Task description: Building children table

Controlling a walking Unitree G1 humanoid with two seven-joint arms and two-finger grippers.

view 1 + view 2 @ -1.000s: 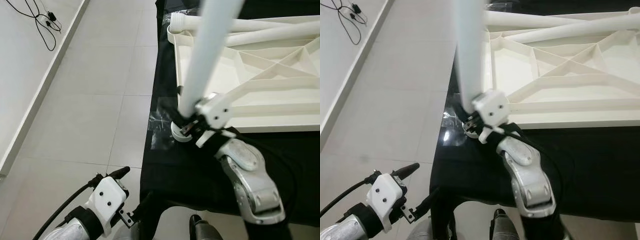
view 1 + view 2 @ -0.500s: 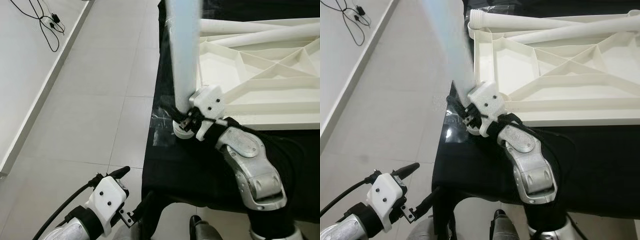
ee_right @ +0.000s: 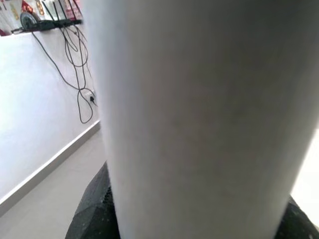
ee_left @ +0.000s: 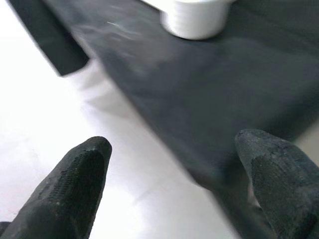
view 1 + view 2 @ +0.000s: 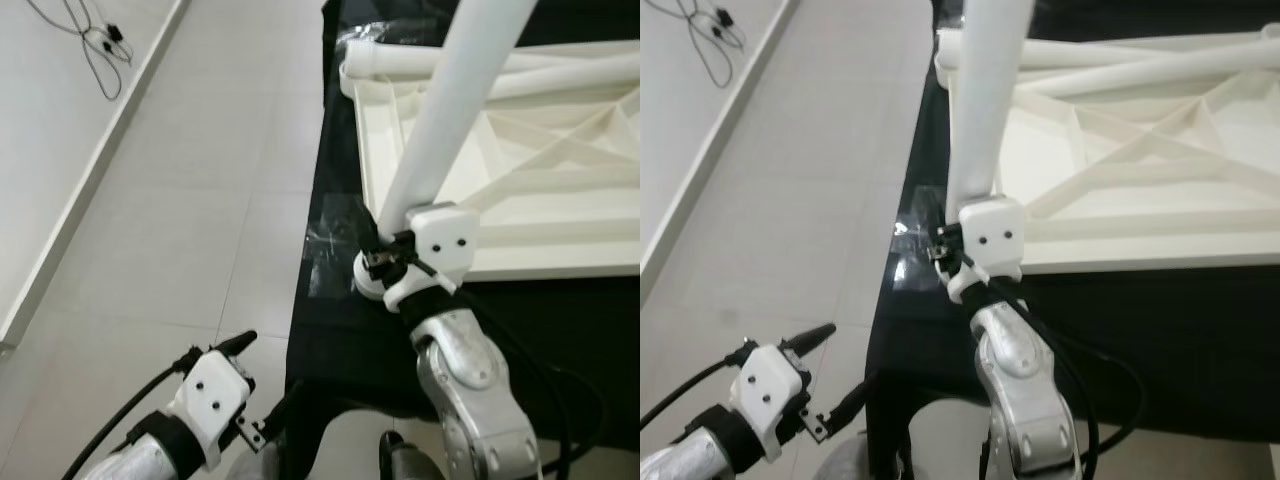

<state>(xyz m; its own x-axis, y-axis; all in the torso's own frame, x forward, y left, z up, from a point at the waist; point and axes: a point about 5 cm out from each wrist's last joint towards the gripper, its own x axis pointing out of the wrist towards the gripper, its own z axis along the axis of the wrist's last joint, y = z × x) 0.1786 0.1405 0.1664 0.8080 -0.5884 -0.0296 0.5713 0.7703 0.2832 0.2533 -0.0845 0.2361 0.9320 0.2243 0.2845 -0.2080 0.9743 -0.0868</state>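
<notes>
Black-draped surface (image 5: 520, 330) beside tiled floor: upturned white tabletop (image 5: 560, 215). Right hand (image 5: 385, 262) grasping table leg (image 5: 450, 115), re-tilted rightward since a half-second ago, unseated. Left hand (image 4: 169, 174) released, idle.

A black cloth (image 5: 560, 330) covers the work surface; cables (image 5: 95, 45) trail along the wall.

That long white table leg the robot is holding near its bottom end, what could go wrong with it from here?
The right end effector grips the white table leg only near its threaded foot, so the long upper part could swing and knock the upturned tabletop. The foot sits close to the edge of the black cloth; if it slips, it could drop to the tiled floor.
</notes>
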